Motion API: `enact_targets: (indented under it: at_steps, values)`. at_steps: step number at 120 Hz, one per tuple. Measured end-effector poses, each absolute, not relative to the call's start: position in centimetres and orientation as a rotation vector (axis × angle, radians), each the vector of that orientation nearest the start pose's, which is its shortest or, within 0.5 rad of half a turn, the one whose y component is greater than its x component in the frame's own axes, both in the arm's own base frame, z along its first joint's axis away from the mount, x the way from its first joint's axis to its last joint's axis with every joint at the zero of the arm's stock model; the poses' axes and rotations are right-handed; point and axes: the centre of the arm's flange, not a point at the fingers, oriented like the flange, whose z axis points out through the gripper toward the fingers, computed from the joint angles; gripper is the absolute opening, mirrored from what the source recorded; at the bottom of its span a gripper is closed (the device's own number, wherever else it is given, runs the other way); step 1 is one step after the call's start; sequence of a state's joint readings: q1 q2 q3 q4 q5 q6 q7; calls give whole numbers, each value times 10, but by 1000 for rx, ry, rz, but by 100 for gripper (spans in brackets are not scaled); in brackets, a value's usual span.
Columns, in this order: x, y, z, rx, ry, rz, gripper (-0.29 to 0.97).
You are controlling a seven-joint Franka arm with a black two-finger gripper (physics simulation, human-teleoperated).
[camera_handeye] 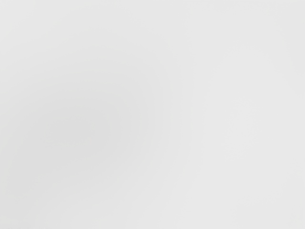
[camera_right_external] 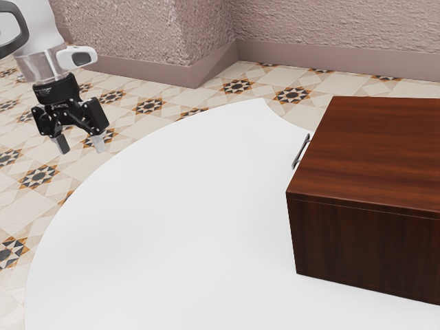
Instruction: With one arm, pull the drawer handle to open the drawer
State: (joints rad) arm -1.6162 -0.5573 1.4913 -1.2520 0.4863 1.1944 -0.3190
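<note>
A dark brown wooden drawer box (camera_right_external: 375, 185) stands on the white round table (camera_right_external: 172, 234) at the exterior view's right. Its thin dark handle (camera_right_external: 301, 150) sticks out from the side that faces the exterior view's left. The drawer front sits flush with the box. My black gripper (camera_right_external: 81, 144) hangs at the exterior view's upper left, high above the table's far-left edge and well apart from the handle. Its two fingers point down, spread apart, with nothing between them. Plain white tabletop (camera_handeye: 152, 114) lies under the hand in the wrist view.
A patterned tile floor (camera_right_external: 158, 96) surrounds the table, and a rough pinkish wall (camera_right_external: 275, 27) with a baseboard runs along the back. Bare white tabletop stretches between the gripper and the box.
</note>
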Motion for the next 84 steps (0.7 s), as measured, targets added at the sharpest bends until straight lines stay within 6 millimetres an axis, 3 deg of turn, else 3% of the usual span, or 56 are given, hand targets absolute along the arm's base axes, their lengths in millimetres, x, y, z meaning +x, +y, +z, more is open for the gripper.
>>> enact_targets:
  at_steps: [18,22,30,38,53,68,84]
  values:
    - [512,218,675,-3180,-575,121,68]
    - [507,218,701,-3189,-590,30,68]
    - [487,201,772,-3195,-587,-212,68]
    - [476,193,799,-3196,-585,-311,68]
    - [471,186,812,-3175,-594,-354,68]
    - [456,195,829,-3166,-635,-402,68]
    - [453,193,829,-3167,-634,-374,68]
